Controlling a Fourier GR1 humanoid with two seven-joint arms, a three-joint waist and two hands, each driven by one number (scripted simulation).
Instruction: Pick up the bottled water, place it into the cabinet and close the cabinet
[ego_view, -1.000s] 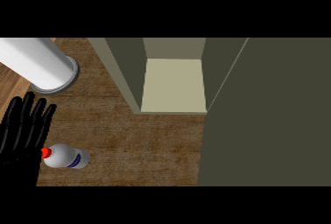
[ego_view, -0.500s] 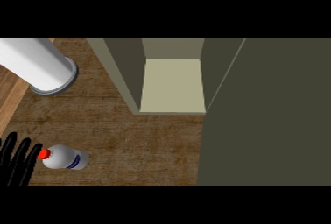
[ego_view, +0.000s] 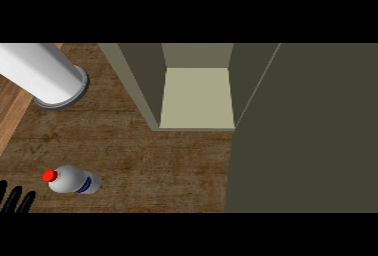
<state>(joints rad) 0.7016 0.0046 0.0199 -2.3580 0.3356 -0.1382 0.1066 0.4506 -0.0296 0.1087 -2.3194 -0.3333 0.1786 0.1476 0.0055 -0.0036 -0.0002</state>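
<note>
Fingers (ego_view: 16, 201): only dark tips of the left hand (ego_view: 22, 204) are being shown, at the lower left edge of the head view, pointing upward and held slightly apart, straight rather than curled. Nothing is being held or touched by them. The right hand is not being shown anywhere.

Head view, item by item:

Bottled water (ego_view: 74, 180): white body, red cap, blue band; being seen from above on the brown worktop (ego_view: 170, 165), just to the right of the fingertips and apart from them.

Cabinet (ego_view: 196, 97): olive-grey, standing open at the upper middle, its pale inner floor being exposed and carrying nothing. Its door (ego_view: 303, 130) is being shown swung out, filling the right side of the view.

White cylinder (ego_view: 40, 75): large, standing at the upper left, well apart from the bottle.

Progress, as judged: no step is being counted as done. The bottle is not yet grasped, the cabinet is not yet loaded, the door is not yet closed. All three stages are being left outstanding.
</note>
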